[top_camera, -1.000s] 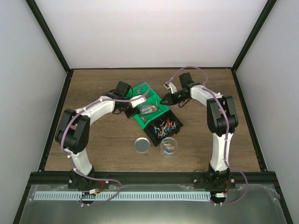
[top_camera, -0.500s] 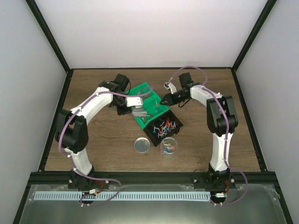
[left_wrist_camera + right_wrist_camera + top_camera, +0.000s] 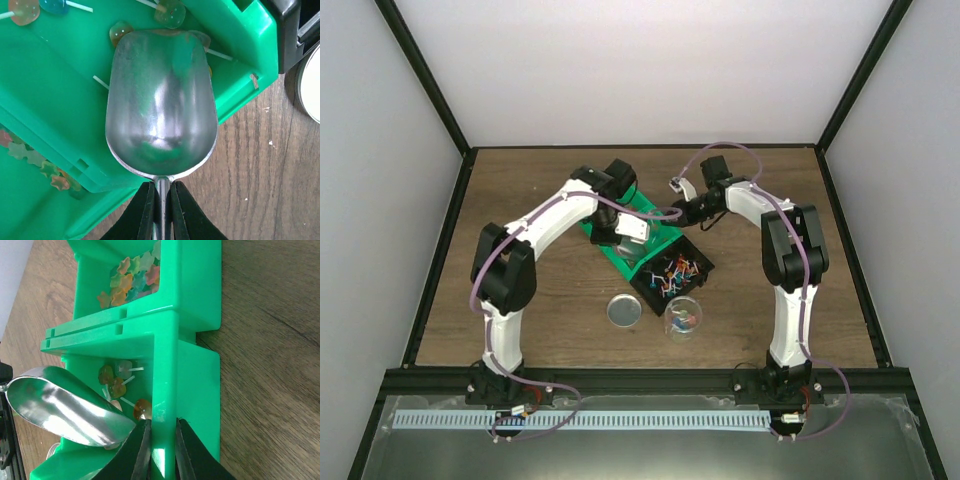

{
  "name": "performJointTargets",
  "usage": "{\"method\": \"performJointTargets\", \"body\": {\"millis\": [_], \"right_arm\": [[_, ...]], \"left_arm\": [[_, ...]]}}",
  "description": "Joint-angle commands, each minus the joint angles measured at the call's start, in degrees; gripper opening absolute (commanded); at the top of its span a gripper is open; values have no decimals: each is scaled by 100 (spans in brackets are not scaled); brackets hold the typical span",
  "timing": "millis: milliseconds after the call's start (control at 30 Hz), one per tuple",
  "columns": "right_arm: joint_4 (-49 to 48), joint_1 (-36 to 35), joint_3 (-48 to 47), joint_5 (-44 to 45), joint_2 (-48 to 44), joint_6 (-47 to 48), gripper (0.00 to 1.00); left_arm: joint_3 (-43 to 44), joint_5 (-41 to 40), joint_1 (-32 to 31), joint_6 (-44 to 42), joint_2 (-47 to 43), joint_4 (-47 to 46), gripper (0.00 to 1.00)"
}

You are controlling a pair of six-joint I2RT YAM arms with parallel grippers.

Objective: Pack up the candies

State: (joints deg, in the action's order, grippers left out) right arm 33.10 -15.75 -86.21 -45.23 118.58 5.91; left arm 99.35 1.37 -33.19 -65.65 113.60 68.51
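From where I stand, the left tool [image 3: 160,194] is pinched tight on the thin handle of a metal scoop [image 3: 161,100]. The grip sits right at the base of the bowl, I'd guess so the scoop cannot twist when it digs. The bowl reaches straight out ahead of that tool and looks empty, hanging over a green tray [image 3: 60,100] compartment where a few lollipops [image 3: 170,12] lie under and beyond its tip. The right tool [image 3: 161,432] is closed on the green tray's outer side wall, one finger on each side. That looks like a bracing hold, so the tray won't slide across the surface [image 3: 260,165] while the scoop works. Beyond this tool, in the farther compartment, there is a heap of star-shaped gummies [image 3: 130,277]. Other candies [image 3: 672,270], the small mixed red, blue, orange and white ones, are not under the scoop at all. They sit in the black bin [image 3: 646,288] touching the tray, off to one side of the left tool. A clear cup [image 3: 682,316] stands just past that bin, well clear of both tools, with some coloured pieces already inside, and its lid [image 3: 623,310] lies flat beside it. I judge the packing part-way done: the scoop needs to load up from the green tray compartment under it.
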Motion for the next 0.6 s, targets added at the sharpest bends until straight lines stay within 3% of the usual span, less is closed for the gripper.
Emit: {"method": "performJointTargets", "body": {"millis": [0,567], "right_arm": [[18,-20,-136,37,78,-72,1],[-368,-134,134,432,-127,-565,1]], "left_arm": [[132,-482,-27,-81,500,817,4],[97,535,-500,2777,1190,-131,4]]}}
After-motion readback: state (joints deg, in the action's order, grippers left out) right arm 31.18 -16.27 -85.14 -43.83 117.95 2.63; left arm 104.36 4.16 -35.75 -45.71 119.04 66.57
